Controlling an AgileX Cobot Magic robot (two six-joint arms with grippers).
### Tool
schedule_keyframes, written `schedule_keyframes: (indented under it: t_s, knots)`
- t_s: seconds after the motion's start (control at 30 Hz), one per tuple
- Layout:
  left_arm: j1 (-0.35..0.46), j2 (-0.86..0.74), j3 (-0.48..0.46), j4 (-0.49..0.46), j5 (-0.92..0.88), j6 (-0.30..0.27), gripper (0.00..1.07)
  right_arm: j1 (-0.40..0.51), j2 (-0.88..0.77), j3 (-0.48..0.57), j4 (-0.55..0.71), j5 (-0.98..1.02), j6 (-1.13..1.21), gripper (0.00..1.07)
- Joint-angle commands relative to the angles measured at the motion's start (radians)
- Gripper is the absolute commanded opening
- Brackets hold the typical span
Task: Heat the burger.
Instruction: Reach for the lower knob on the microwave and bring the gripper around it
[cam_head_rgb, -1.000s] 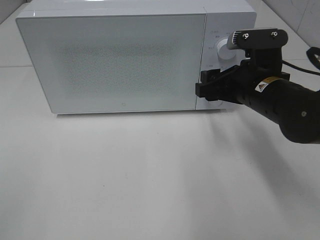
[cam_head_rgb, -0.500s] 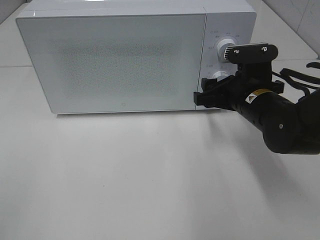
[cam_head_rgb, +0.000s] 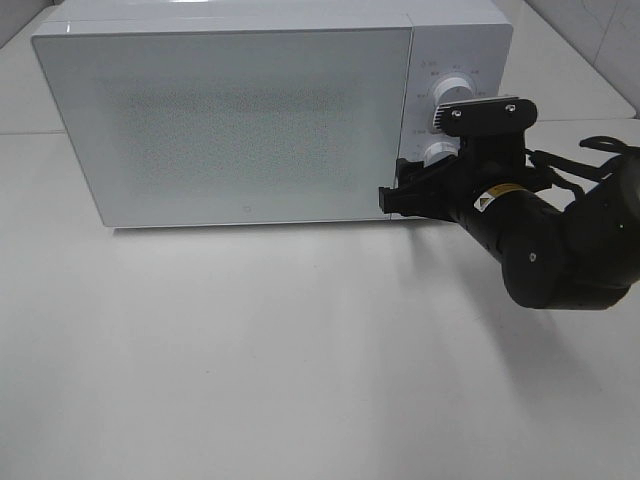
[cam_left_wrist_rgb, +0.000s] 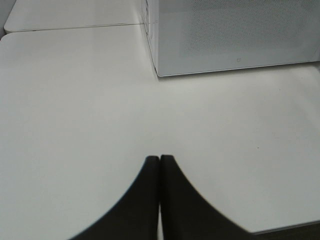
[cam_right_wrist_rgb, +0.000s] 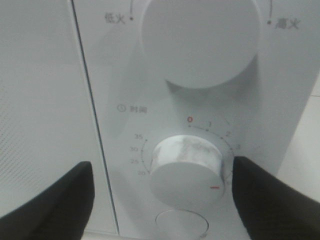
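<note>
Right gripper (cam_right_wrist_rgb: 160, 197) is spread wide and holds nothing. Its two fingers (cam_right_wrist_rgb: 50, 200) straddle the lower knob (cam_right_wrist_rgb: 186, 167) on the microwave (cam_head_rgb: 230, 120), one on each side, and neither looks to be touching it. That stance only makes sense for a pinch-and-twist on the timer, so I read this as the timer-setting step.

The red tick on that knob points away from the 0, round the clockwise side of the scale. Can't tell whether that's the wanted time.

The bigger knob (cam_right_wrist_rgb: 200, 42) sits just beyond the gripper, higher on the panel, and is clear of both fingers. The door (cam_head_rgb: 200, 60) is shut flush, just beside one finger.

The burger isn't visible in any view. The door glass is frosted, so my guess is it's inside, behind the door and to that same side of the gripper. Can't confirm.

Left gripper (cam_left_wrist_rgb: 160, 195) is clenched with nothing in it, hovering over the bare table (cam_head_rgb: 300, 350), with a corner of the microwave well ahead of it. It looks parked out of the way.

Risk if the fingers squeeze off-centre: they slip on the smooth knob.
</note>
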Motion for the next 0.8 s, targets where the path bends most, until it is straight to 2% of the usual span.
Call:
schedule_keyframes:
  t_s: [0.03,0.43,0.5,0.6,0.67,0.77,0.8]
  knots:
    - [0.001,-0.023,0.004,0.004,-0.015,-0.001,0.0,0.0,0.013,-0.015,-0.002,-0.013,-0.011,0.71]
    - [0.001,-0.023,0.004,0.004,-0.015,-0.001,0.0,0.0,0.013,-0.031,0.047,-0.033,-0.014,0.57]
    - [0.001,-0.023,0.004,0.004,-0.015,-0.001,0.0,0.0,0.013,-0.031,0.053,-0.032,-0.017,0.48]
    - [0.001,-0.023,0.004,0.004,-0.015,-0.001,0.0,0.0,0.013,-0.031,0.053,-0.032,-0.018,0.46]
    - [0.001,-0.023,0.004,0.004,-0.015,-0.001,0.0,0.0,0.013,-0.031,0.055,-0.032,-0.018,0.28]
    - [0.001,-0.023,0.004,0.004,-0.015,-0.001,0.0,0.0,0.013,-0.031,0.055,-0.032,-0.018,0.23]
    - [0.001,-0.023,0.004,0.004,-0.015,-0.001,0.0,0.0,0.013,-0.031,0.057,-0.032,-0.018,0.11]
